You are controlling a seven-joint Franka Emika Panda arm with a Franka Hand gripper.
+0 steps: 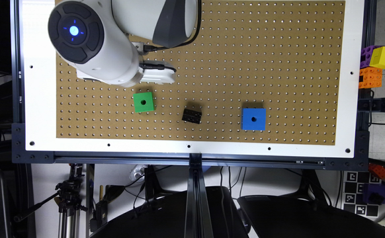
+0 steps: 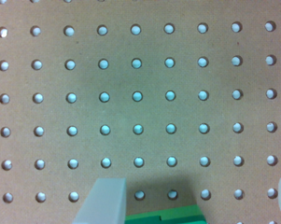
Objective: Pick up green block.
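Observation:
The green block [image 1: 143, 102], a bright green cube with a dark round hole in its top face, rests on the brown pegboard [image 1: 245, 49], left of centre. My gripper [image 1: 156, 75] shows as a white part past the wrist, hovering just behind the block and slightly to the exterior view's right of it. In the wrist view my gripper [image 2: 193, 198] is open, with one pale finger [image 2: 105, 203] showing in full and only the edge of the other. A strip of the green block [image 2: 168, 215] shows at the picture's edge beside the first finger, not held.
A small black studded brick [image 1: 192, 115] lies to the exterior view's right of the green block, and a blue cube [image 1: 253, 119] with a hole sits further right. Yellow, purple and orange blocks [image 1: 376, 66] stand off the board at its right edge. The white board rim [image 1: 192, 149] frames the pegboard.

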